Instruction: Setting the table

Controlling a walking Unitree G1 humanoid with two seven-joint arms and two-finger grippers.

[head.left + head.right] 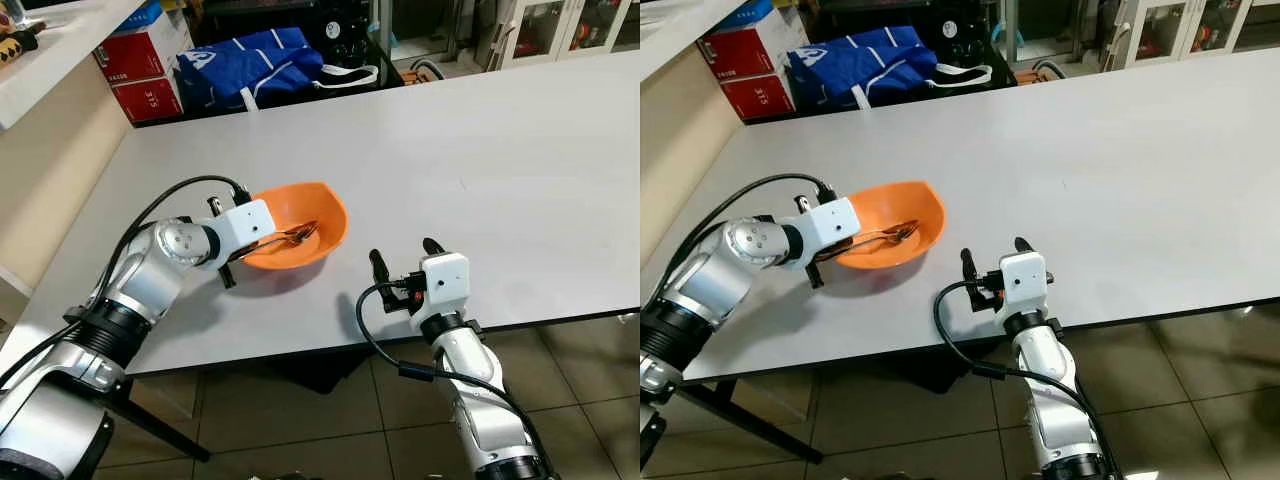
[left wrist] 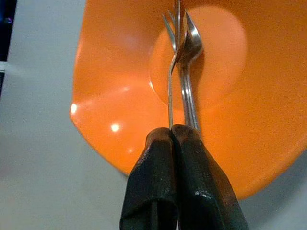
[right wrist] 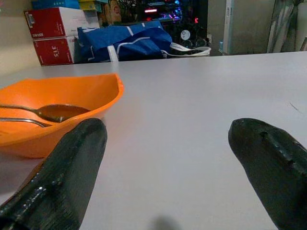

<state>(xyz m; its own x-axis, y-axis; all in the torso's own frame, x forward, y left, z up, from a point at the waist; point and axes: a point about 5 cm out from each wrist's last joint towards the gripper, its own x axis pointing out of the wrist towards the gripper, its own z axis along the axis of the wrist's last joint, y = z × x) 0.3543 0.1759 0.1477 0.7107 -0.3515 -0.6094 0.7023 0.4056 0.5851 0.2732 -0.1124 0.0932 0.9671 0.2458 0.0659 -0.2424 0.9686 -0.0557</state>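
Boxes (image 1: 140,60), red with white labels, are stacked on the floor beyond the far left corner of the grey table (image 1: 480,170), and a blue bag (image 1: 250,62) with white straps lies just beside them, behind the far edge. A pale counter edge (image 1: 50,50) crosses the upper left corner of the head views. Brown tiled floor (image 1: 330,420) shows beneath the near edge of the table.

On the near left part of the table sits an orange bowl (image 1: 300,225). The left arm comes in from the left, bent at the elbow, its forearm lying low over the tabletop, and the left gripper (image 1: 238,258) sits at the bowl's left rim. In the left wrist view its two fingers (image 2: 192,167) are pressed together, clamped on the handles of a metal fork (image 2: 171,57) and a metal spoon (image 2: 189,52), whose heads reach into the bottom of the bowl.

To the right of the bowl and well apart from it, the right arm rises from below the near table edge, its wrist upright. The right gripper (image 1: 403,262) rests on the tabletop just inside the near edge, fingers (image 3: 72,163) spread wide with bare tabletop between them, pointing across the table toward the bag.
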